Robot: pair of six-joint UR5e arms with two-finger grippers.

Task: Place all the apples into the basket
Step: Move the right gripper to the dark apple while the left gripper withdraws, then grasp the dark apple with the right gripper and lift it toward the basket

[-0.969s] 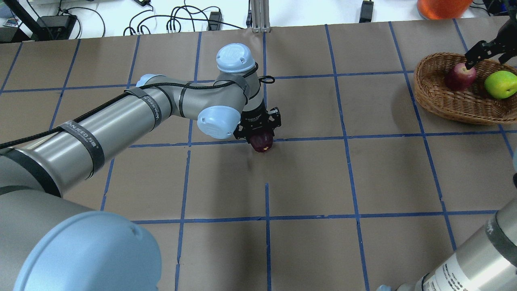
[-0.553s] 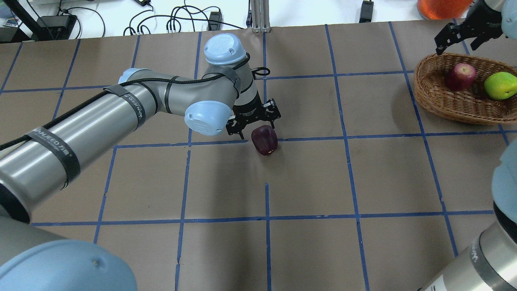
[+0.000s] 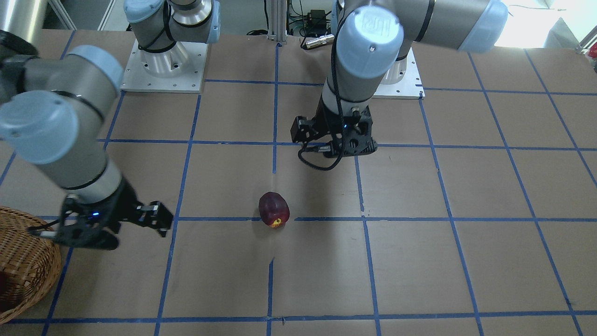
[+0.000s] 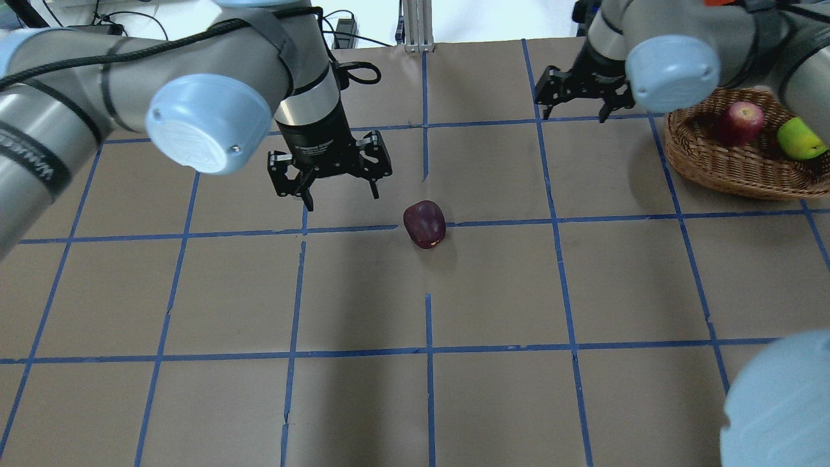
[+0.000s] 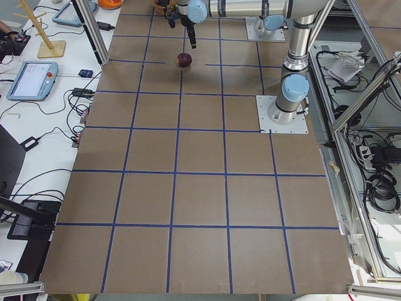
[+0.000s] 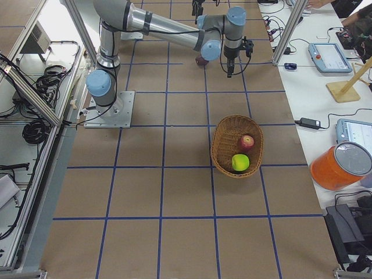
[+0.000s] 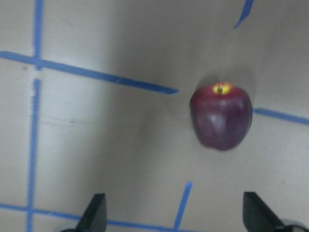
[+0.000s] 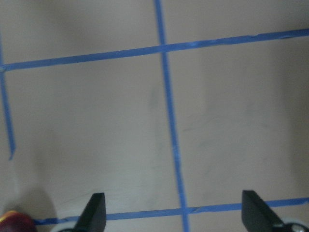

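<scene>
The dark maroon apple (image 4: pixel 425 224) lies alone on the brown table near its middle, and also shows in the front view (image 3: pixel 274 210) and the left wrist view (image 7: pixel 221 117). My left gripper (image 4: pixel 338 193) hangs open and empty above the table, to the apple's left. My right gripper (image 4: pixel 575 115) is open and empty, between the apple and the basket. The wicker basket (image 4: pixel 707 170) stands at the far right and holds the red apple (image 4: pixel 739 123) and the lime green apple (image 4: pixel 801 137). The right wrist view shows bare table between open fingers (image 8: pixel 94 212).
Blue tape lines divide the brown table into squares. An orange container (image 6: pixel 340 165) and tablets stand on the white side table beyond the basket. Cables lie along the far edge (image 4: pixel 279 32). The arm bases (image 3: pixel 163 60) stand at the robot's side.
My left gripper let go of the maroon apple, rose and drew back to the left. My right gripper lifted off the red apple in the basket and swung left over the table.
</scene>
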